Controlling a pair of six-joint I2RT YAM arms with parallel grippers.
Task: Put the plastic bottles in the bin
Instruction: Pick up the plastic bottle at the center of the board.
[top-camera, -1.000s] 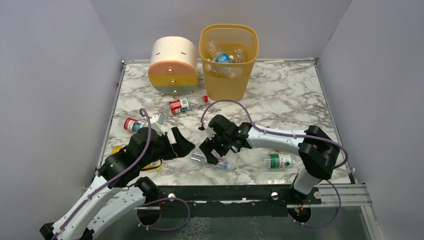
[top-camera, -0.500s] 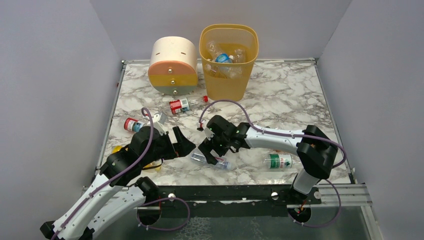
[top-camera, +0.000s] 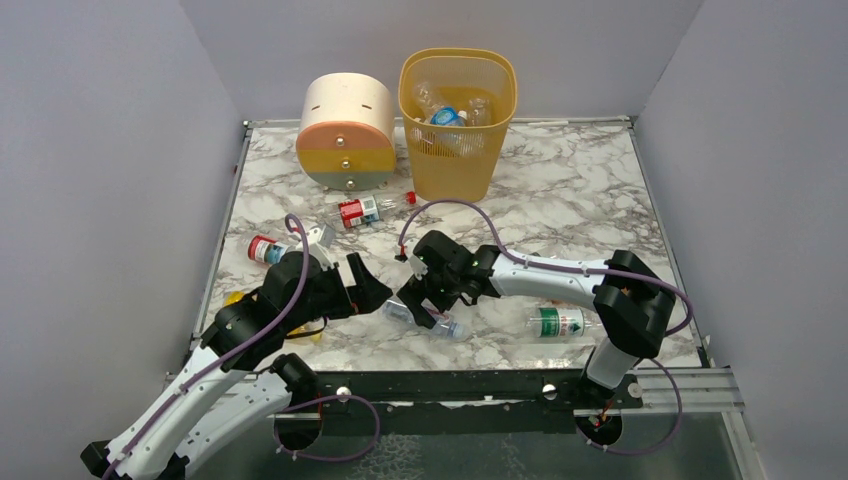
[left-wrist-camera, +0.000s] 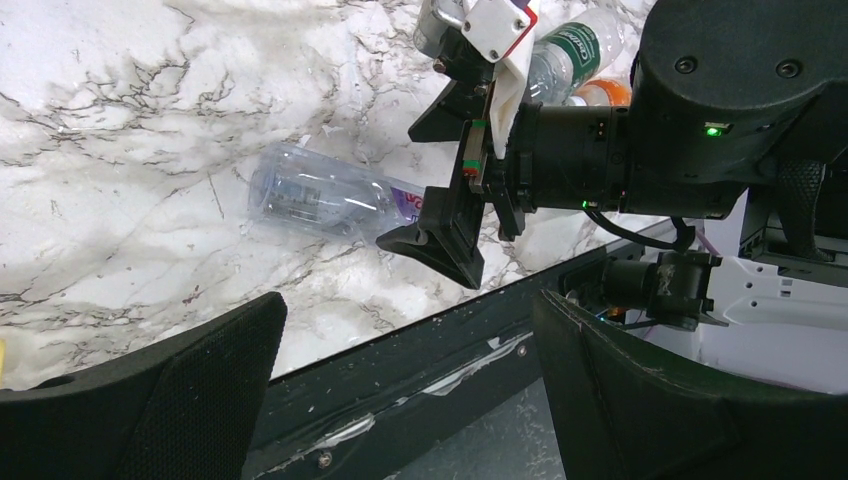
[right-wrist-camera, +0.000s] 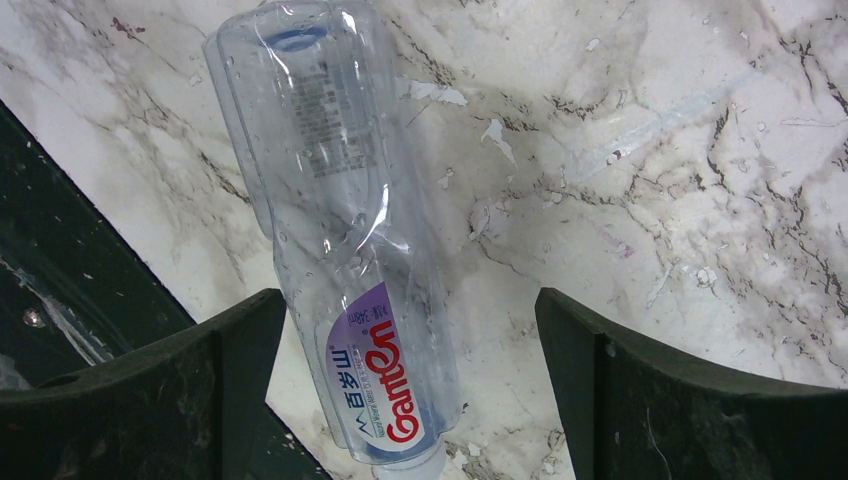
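both wide open, empty: right end effector (top-camera: 424, 305) has crept closer astride the clear bottle (right-wrist-camera: 340, 230) (left end effector (top-camera: 372, 290) crowds it); green-label bottle (top-camera: 556, 322) nearby.

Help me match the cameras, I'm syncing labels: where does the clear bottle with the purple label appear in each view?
Top external: the clear bottle lies low centre, just beyond the table's dark front edge.
Left wrist: left of centre, lying on the marble.
Right wrist: centre-left, running top to bottom, label low.
Shared landmark: the dark front edge, a slanted lower band in left wrist, far left in right wrist.
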